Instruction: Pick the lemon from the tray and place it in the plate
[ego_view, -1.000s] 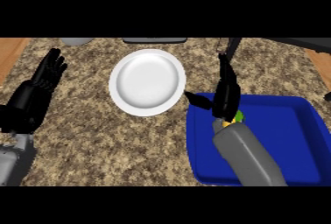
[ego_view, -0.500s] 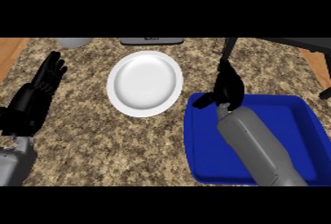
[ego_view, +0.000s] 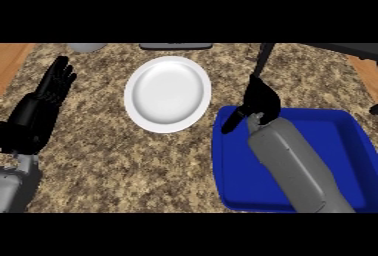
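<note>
Lemon hidden; right hand curled, apparently gripping it, over tray; carry next to plate at nine o'clock. Left hand open.

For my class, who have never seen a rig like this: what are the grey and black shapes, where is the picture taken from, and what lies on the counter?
The picture is taken from the robot's head, looking steeply down at a speckled stone counter. The grey tubes are its forearms, and the black parts are its hands. The left hand rests open at the left edge, fingers up. The right hand hangs over the top left corner of a blue tray, fingers curled downward. A white plate lies bare on the counter, left of the tray. The job is to move a lemon from tray to plate, but no lemon shows here; whether the right hand is hiding it cannot be told.
</note>
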